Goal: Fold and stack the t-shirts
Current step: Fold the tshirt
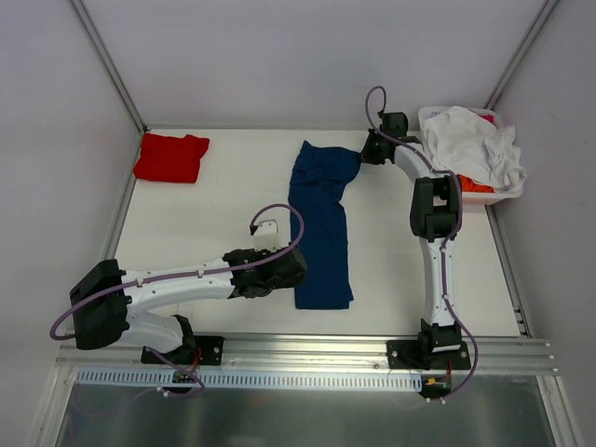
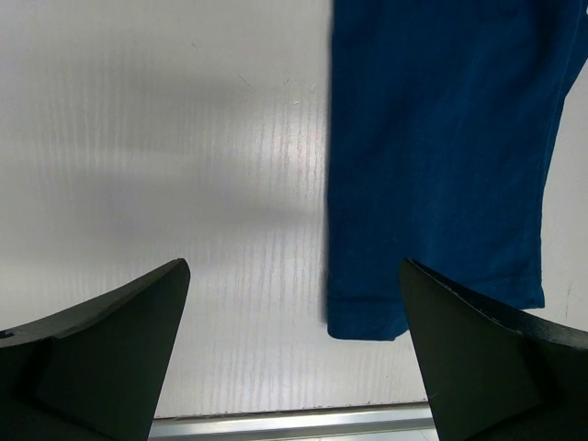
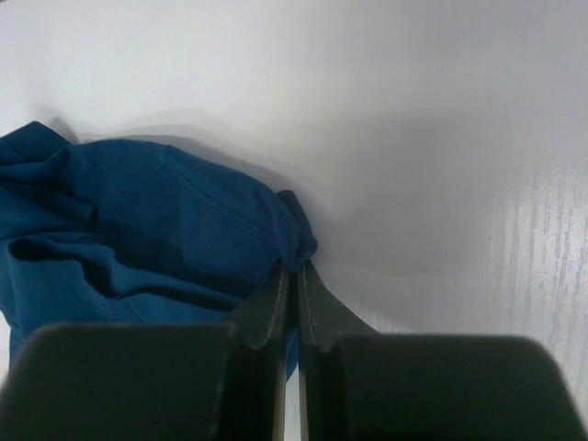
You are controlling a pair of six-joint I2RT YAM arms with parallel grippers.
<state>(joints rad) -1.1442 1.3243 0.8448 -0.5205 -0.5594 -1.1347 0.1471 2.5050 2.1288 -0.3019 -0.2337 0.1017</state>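
So the navy t-shirt (image 1: 321, 223) is folded into a long narrow strip down the middle of the tabletop (image 1: 233, 186), running from the far edge toward the near edge. It's soft, a bit wrinkled, and bunched up at the far end. The right pincer (image 3: 294, 271) is squeezed almost flat on that bunched far corner. The left pincer (image 2: 294, 264) is spread wide with nothing in it, hovering by the strip's near left edge. There's a red t-shirt (image 1: 170, 156) folded into a neat rectangle at the far left corner. In the far right corner, a white plastic basket (image 1: 430, 114) holds a crumpled white tee (image 1: 475, 144) on top of an orange tee (image 1: 477, 185).
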